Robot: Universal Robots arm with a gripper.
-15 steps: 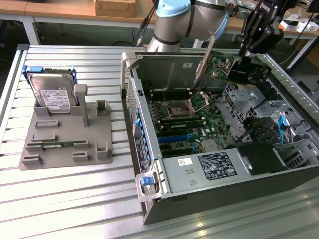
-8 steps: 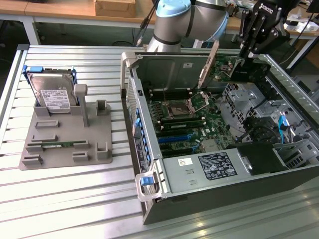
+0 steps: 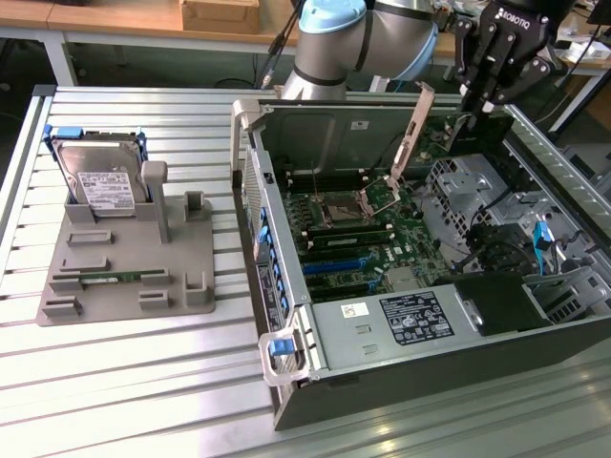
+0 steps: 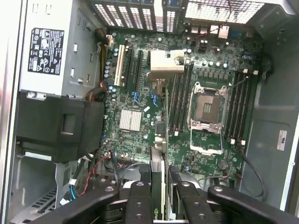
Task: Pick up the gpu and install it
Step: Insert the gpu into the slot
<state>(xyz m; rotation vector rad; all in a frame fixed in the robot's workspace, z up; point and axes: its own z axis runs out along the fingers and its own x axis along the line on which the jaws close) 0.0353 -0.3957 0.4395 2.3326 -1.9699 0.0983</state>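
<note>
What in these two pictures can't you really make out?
1. The gpu's flat faces: in the wrist view it is seen edge-on, gripped in the tool.
2. Whether the gpu touches the motherboard: in the wrist view the card itself hides the contact; in the exterior view it is too small to tell.
3. The hard drive label text: too small in the exterior view.
4. The arm's upper part: cut off by the exterior view's top edge.

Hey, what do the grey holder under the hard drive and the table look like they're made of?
Holder: matte grey plastic, probably moulded or printed, with no shine. Table: likely aluminium, ribbed silver slats with soft reflections.
</note>
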